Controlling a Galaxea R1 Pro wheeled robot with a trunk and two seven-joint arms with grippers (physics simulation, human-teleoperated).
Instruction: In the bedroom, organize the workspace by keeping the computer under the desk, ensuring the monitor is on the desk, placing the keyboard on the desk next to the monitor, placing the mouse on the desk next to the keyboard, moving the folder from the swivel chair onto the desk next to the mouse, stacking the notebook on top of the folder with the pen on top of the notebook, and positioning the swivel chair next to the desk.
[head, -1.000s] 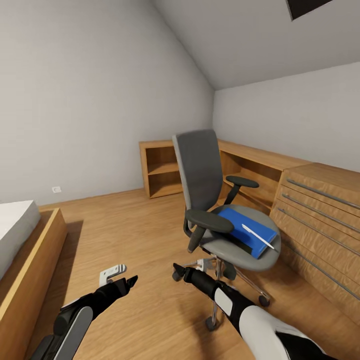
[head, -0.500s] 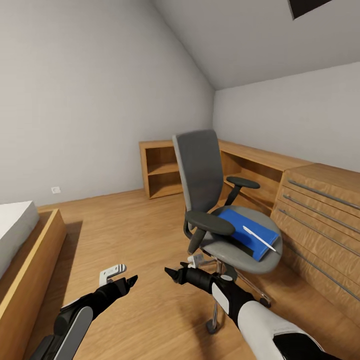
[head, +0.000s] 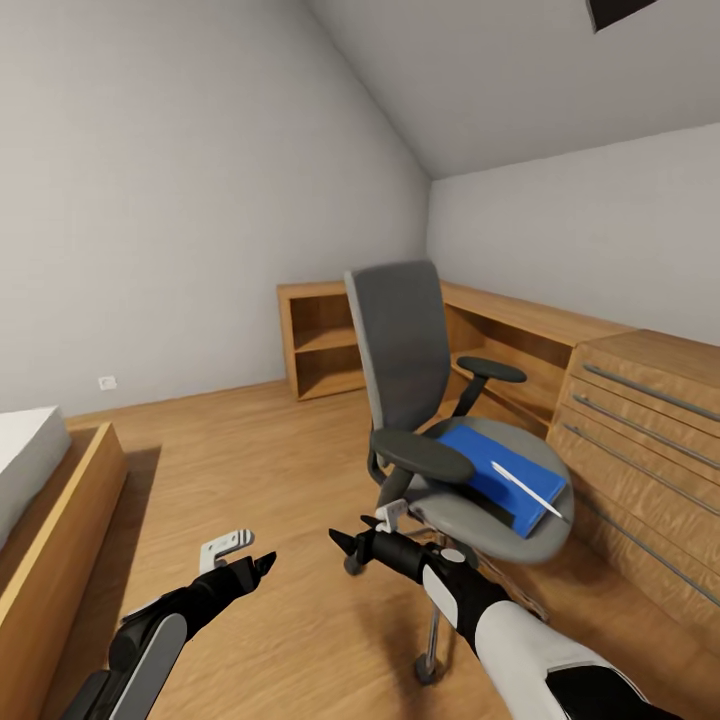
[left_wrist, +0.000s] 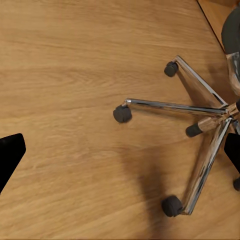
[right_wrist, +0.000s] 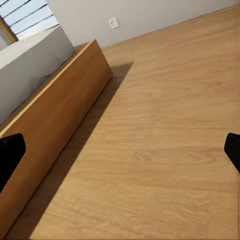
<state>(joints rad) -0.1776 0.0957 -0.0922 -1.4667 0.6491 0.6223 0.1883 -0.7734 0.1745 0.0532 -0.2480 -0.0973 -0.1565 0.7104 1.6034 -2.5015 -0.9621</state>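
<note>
The swivel chair (head: 402, 335) stands mid-room on the plank floor, its grey back upright. On its seat lies the blue folder (head: 482, 470) with the pale pen (head: 527, 490) across it. The notebook is not visible; the desk, monitor, keyboard, mouse and computer are out of view. My right gripper (head: 345, 543) hangs open just left of the chair's base, pointing away from it. My left gripper (head: 262, 562) is open further left, low over the floor. The left wrist view looks down on the chair's metal star base (left_wrist: 200, 112) between the wide-apart fingers (left_wrist: 10, 155).
Light wooden low cabinets (head: 325, 340) run along the far walls, with a drawer unit (head: 650, 430) close to the chair's right. The wood-framed bed (head: 55, 490) is at the left, its frame (right_wrist: 55, 100) ahead of the right wrist. Open floor lies between bed and chair.
My right gripper has swung left and slightly up, away from the chair's base. The head view has shifted a little. The left arm holds its place.
</note>
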